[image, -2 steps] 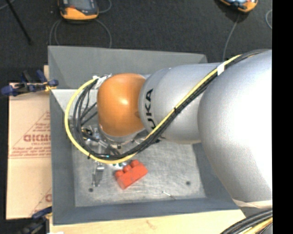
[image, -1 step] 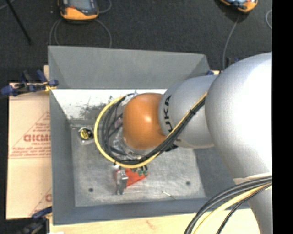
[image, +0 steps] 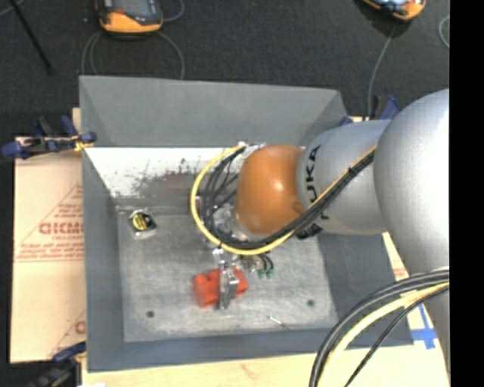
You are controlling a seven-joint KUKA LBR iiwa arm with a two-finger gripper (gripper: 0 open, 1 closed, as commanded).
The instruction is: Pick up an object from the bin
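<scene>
Gripper (image: 229, 287) sits low in the bin (image: 102, 249), near the middle of its front edge. 1 red chunky thing (image: 203, 290) lies on the floor right against it, on the side toward the bin's left wall as the camera sees it. I cannot tell if the gripper is spread or pinching.

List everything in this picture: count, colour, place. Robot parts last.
bin: one, grey metal, centre of view
red block: one, red-orange, front middle of the bin floor, its right end under the hand
small round thing: one, yellow and black, back left of the floor
thin sliver: one, pale, front right of the floor
devices: two, orange and black, on the dark floor beyond the bin
arm: one, silver-grey, reaching in from the right
wrist cover: one, orange
cables: several, yellow and black, looped round the wrist
hand: one, silver, down at the red block
</scene>
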